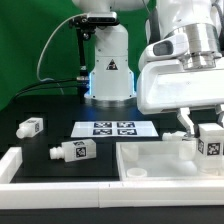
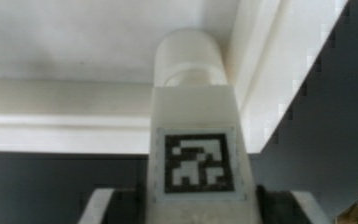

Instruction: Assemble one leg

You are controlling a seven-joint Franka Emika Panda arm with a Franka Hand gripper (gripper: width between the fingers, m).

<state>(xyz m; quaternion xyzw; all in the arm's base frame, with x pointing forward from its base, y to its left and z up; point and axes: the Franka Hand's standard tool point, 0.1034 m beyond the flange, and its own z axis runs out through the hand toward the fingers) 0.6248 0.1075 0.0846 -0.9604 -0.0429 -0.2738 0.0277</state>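
My gripper [image 1: 207, 141] is shut on a white leg [image 1: 210, 142] with a black-and-white tag, holding it over the right part of the large white tabletop [image 1: 150, 160]. In the wrist view the held leg [image 2: 197, 120] stands between my fingers [image 2: 105, 205], its far end against the tabletop's raised rim [image 2: 87, 100]. Two more legs lie on the black table: one at the exterior view's left [image 1: 31, 127] and one near the front [image 1: 72, 152]. A further leg [image 1: 184, 120] shows partly behind my gripper.
The marker board [image 1: 116, 128] lies flat in the middle of the table, in front of the arm's base [image 1: 108, 75]. A white wall [image 1: 60, 190] borders the front edge. A green backdrop stands behind.
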